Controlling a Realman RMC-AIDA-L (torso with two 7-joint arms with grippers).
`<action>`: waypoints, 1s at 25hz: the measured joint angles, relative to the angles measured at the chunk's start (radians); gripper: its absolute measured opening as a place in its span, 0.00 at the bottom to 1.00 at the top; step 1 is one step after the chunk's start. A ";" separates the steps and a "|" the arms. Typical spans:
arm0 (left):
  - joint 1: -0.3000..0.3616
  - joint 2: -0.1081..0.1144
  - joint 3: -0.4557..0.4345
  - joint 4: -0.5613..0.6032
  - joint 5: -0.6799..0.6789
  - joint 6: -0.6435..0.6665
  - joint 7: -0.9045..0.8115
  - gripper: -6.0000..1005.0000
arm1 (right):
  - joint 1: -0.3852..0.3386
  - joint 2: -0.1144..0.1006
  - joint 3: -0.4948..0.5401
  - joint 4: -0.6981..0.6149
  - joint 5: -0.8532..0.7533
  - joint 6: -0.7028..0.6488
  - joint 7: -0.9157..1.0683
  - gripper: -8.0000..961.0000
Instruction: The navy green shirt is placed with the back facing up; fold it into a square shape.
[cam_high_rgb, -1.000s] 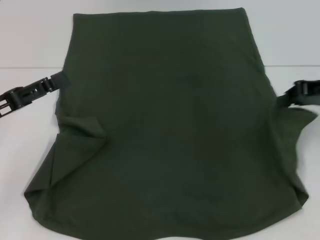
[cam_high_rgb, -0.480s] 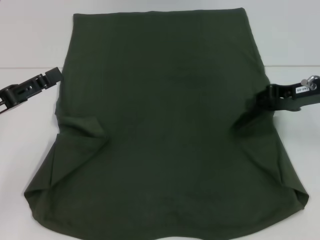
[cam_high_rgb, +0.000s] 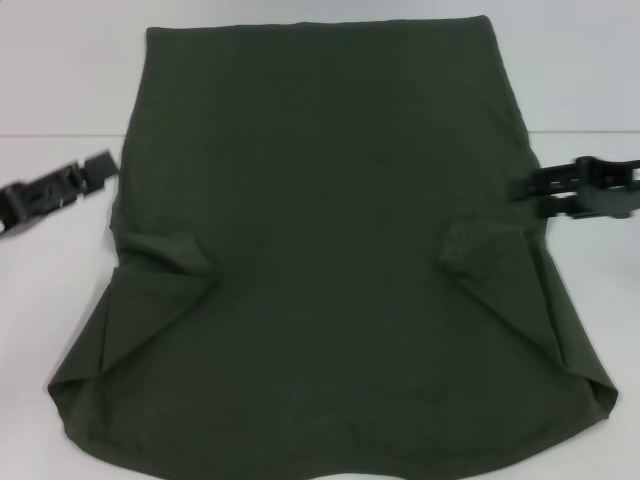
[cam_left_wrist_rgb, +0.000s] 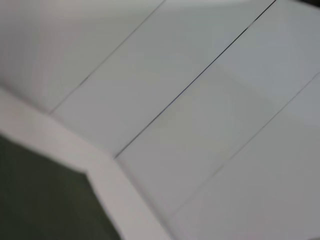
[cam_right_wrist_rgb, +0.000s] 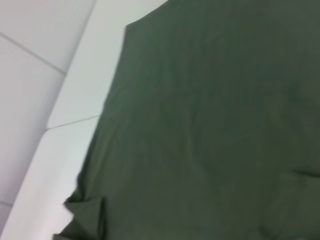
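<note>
Both sleeves of the navy green shirt (cam_high_rgb: 330, 250) are folded in over its plain back, and you can see it spread flat on the white table (cam_high_rgb: 50, 300), covering most of the middle and running off the near edge. The folded left sleeve (cam_high_rgb: 165, 262) and right sleeve (cam_high_rgb: 490, 262) each form a tucked flap near the shirt's side edges. Your left gripper (cam_high_rgb: 98, 170) sits just beside the shirt's left edge, apart from the cloth, and its fingers look spread, though blur makes that uncertain. Your right gripper (cam_high_rgb: 535, 190) is at the shirt's right edge; its fingers are opening.
</note>
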 joint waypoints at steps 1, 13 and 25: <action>0.003 0.009 0.004 0.000 0.026 0.003 -0.028 0.82 | -0.007 -0.011 0.000 -0.001 0.000 -0.001 0.004 0.61; 0.086 0.067 0.002 0.069 0.324 0.163 -0.387 0.82 | -0.023 -0.050 -0.004 -0.042 0.000 -0.010 0.047 0.72; 0.177 0.048 -0.015 0.078 0.423 0.151 -0.463 0.82 | -0.022 -0.045 -0.007 -0.042 0.000 -0.015 0.041 0.72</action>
